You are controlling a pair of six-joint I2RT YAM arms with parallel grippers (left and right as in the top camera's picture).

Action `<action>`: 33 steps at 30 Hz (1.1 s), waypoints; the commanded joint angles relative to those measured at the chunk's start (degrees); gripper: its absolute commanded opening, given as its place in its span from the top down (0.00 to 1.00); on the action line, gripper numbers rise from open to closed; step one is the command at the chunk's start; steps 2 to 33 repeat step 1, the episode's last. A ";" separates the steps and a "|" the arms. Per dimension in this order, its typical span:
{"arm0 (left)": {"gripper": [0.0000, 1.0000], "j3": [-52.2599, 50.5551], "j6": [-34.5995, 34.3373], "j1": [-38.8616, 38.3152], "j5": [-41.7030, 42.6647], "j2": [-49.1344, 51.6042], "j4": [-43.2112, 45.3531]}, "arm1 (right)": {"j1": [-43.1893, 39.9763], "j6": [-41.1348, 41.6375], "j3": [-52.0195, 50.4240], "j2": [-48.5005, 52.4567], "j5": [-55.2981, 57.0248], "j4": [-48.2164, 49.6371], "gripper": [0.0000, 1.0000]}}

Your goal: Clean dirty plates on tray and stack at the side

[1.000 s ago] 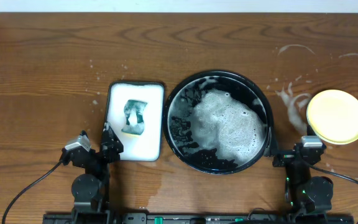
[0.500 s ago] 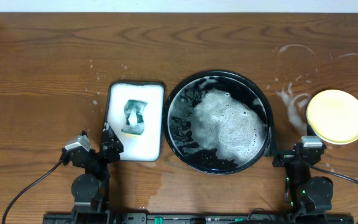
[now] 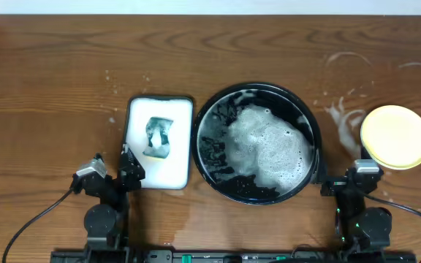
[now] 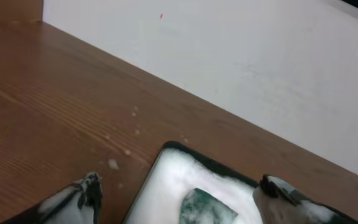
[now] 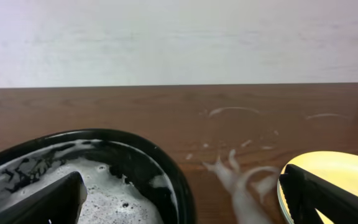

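Overhead: stacked plates (image 3: pixel 396 136), only yellow top and mint edge visible.

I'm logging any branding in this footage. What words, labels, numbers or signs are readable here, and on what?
No text can be read in any view.
The black tray, the yellow plate, the white dish with the green sponge and the wooden table carry no print.
The arm bases show only small green lights, no legible marking.
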 commanded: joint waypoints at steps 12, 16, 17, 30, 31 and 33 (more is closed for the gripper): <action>0.19 -0.61 0.20 0.31 -0.50 0.09 -2.95 | 0.61 -0.66 -0.24 -0.31 0.37 -0.04 0.01; 0.19 -0.61 0.20 0.31 -0.50 0.09 -2.95 | 0.61 -0.66 -0.24 -0.31 0.37 -0.04 0.01; 0.19 -0.61 0.20 0.31 -0.50 0.09 -2.95 | 0.61 -0.66 -0.24 -0.31 0.37 -0.04 0.01; 0.19 -0.61 0.20 0.31 -0.50 0.09 -2.95 | 0.61 -0.66 -0.24 -0.31 0.37 -0.04 0.01; 0.19 -0.61 0.20 0.31 -0.50 0.09 -2.95 | 0.61 -0.66 -0.24 -0.31 0.37 -0.04 0.01; 0.19 -0.61 0.20 0.31 -0.50 0.09 -2.95 | 0.61 -0.66 -0.24 -0.31 0.37 -0.04 0.01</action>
